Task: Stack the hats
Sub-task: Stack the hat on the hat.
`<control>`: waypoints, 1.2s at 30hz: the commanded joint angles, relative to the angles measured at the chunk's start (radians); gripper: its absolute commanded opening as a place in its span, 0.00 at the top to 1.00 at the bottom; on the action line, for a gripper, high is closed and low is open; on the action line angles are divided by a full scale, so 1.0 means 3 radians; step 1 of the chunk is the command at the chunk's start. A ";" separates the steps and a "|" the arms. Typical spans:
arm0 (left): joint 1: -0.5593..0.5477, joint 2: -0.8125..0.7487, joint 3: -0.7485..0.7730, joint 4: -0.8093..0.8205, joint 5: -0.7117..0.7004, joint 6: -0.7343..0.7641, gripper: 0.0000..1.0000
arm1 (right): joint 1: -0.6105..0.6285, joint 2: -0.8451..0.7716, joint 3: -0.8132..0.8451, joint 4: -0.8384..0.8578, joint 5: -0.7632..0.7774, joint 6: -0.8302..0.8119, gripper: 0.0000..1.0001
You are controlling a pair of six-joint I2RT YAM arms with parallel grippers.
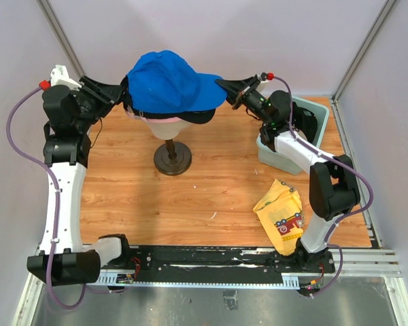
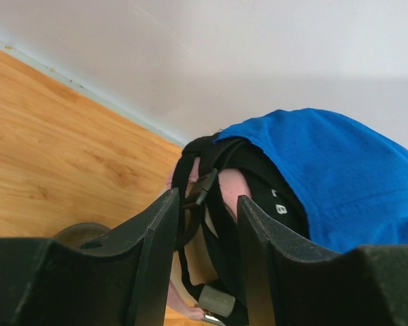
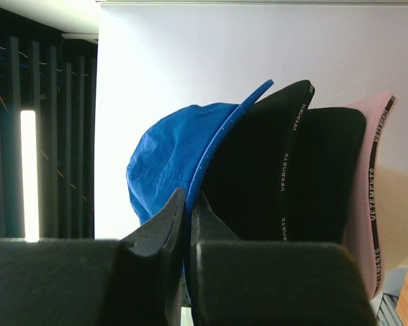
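A bright blue cap (image 1: 166,81) sits on top of a stack of caps on the cream mannequin head (image 1: 168,128). Below it show black caps (image 1: 202,117) and a pink cap (image 1: 164,119). The right wrist view shows the brims side by side: blue cap (image 3: 177,159), black cap (image 3: 258,163), second black cap (image 3: 326,170), pink cap (image 3: 368,197). My right gripper (image 3: 188,204) is shut on the blue cap's brim. My left gripper (image 2: 205,207) is open at the back of the stack, its jaws either side of the black straps (image 2: 190,197).
The mannequin head stands on a dark round base (image 1: 173,160) on the wooden table. A yellow cloth with red print (image 1: 282,212) lies front right. A pale green bin (image 1: 306,132) sits at the right, under my right arm. White walls close the back.
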State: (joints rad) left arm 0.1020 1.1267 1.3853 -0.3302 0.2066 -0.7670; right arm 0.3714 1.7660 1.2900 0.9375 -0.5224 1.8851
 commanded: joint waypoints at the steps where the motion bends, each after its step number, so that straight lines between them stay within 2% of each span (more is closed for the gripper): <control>1: -0.0021 0.0109 0.0086 0.0117 0.0006 0.0067 0.55 | -0.0031 -0.0016 -0.0082 0.0120 0.0005 -0.0064 0.99; 17: -0.0118 0.0370 0.0110 0.0151 -0.0116 0.0158 0.59 | 0.0015 0.0113 -0.0257 0.0310 -0.0031 0.0003 0.99; 22: -0.0139 0.0375 0.0057 0.0179 -0.0112 0.0168 0.66 | 0.0016 0.0160 -0.0282 0.0372 -0.0058 0.0027 0.99; 26: -0.0151 0.0363 0.0019 0.0179 -0.0101 0.0175 0.78 | 0.0015 0.0191 -0.0300 0.0394 -0.0087 0.0021 0.97; 32: -0.0156 0.0313 -0.0049 0.0162 -0.0108 0.0188 0.90 | 0.0015 0.0241 -0.0314 0.0448 -0.0098 0.0049 0.95; 36: -0.0156 0.0270 -0.0107 0.0129 -0.0120 0.0198 0.95 | 0.0010 0.0262 -0.0301 0.0474 -0.0102 0.0055 0.90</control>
State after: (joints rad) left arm 0.0612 1.2209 1.3876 -0.2501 0.1829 -0.7364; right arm 0.3725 1.8141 1.2179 1.0740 -0.5236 1.9182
